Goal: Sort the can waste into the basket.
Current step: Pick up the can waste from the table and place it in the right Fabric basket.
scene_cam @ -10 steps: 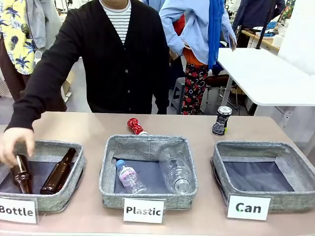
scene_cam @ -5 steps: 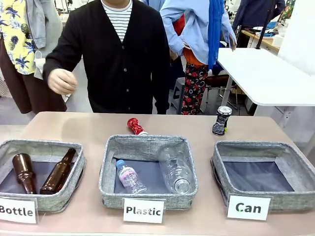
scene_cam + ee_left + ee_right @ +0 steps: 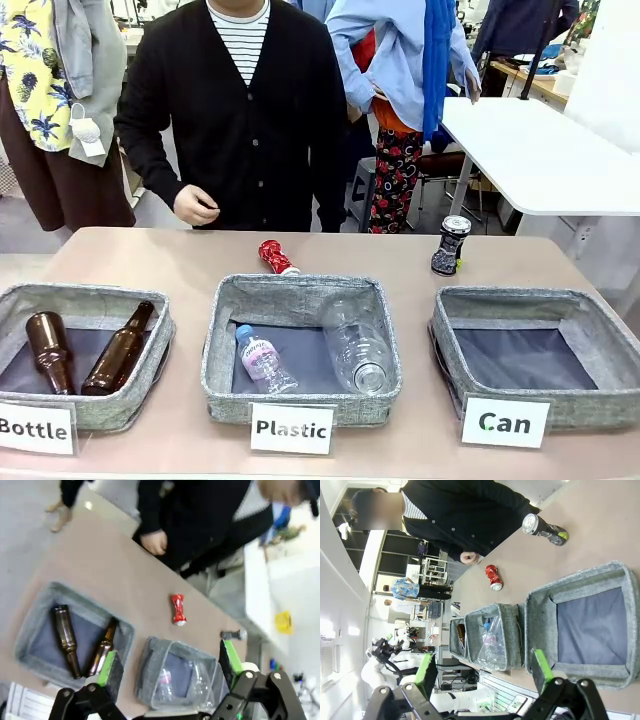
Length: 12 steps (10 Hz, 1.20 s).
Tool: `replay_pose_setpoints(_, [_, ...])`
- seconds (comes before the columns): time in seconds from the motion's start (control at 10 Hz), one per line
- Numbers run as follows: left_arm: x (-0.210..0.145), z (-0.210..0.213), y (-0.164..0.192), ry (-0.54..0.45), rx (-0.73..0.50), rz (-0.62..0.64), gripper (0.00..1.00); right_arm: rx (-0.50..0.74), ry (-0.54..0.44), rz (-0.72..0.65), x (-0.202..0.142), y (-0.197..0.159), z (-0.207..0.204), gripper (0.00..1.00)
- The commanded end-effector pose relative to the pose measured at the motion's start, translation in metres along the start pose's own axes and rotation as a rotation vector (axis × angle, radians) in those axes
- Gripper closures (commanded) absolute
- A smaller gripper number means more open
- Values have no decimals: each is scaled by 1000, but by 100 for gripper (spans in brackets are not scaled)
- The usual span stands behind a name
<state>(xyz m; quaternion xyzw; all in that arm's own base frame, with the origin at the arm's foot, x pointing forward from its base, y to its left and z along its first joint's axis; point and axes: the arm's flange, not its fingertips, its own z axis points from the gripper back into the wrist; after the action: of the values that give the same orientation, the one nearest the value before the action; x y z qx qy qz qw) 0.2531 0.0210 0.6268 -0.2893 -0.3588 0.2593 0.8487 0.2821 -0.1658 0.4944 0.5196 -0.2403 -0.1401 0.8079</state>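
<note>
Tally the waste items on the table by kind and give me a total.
Brown glass bottles: 2
Clear plastic bottles: 2
Cans: 2
Total: 6

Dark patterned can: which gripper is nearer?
Right. The right gripper hangs short of the Can basket, which the dark can stands behind; the left gripper hangs short of the Bottle basket and Plastic basket.

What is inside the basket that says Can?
Empty. The Can basket shows bare dark lining; the crushed red can and the dark can sit on the table beyond the baskets.
</note>
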Motion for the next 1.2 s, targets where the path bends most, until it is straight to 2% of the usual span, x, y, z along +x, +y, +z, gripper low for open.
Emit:
replay_pose_setpoints(0.0, [23,-71,-52,105,-4,-168,0,28,-15,26,3,1,-1,0])
replay_pose_setpoints(0.1, [6,-110,-85,145,47,-271,0,28,-15,26,3,1,-1,0])
replay_pose_setpoints(0.2, [-15,-144,-114,224,48,-367,0,28,-15,26,3,1,-1,0])
replay_pose_setpoints(0.4, [-62,-208,-147,306,81,-485,0,28,-15,26,3,1,-1,0])
replay_pose_setpoints(0.5, [-82,-238,-156,367,112,-525,0,28,-15,26,3,1,-1,0])
replay_pose_setpoints(0.7, [-109,-298,-165,384,171,-581,0,28,-15,26,3,1,-1,0])
replay_pose_setpoints(0.8, [-118,-327,-165,424,222,-596,0,28,-15,26,3,1,-1,0])
replay_pose_setpoints(0.9, [-118,-340,-165,477,212,-572,0,28,-15,26,3,1,-1,0])
replay_pose_setpoints(1.0, [-110,-337,-167,465,169,-521,0,28,-15,26,3,1,-1,0])
replay_pose_setpoints(1.1, [-126,-330,-148,459,191,-598,0,28,-15,26,3,1,-1,0])
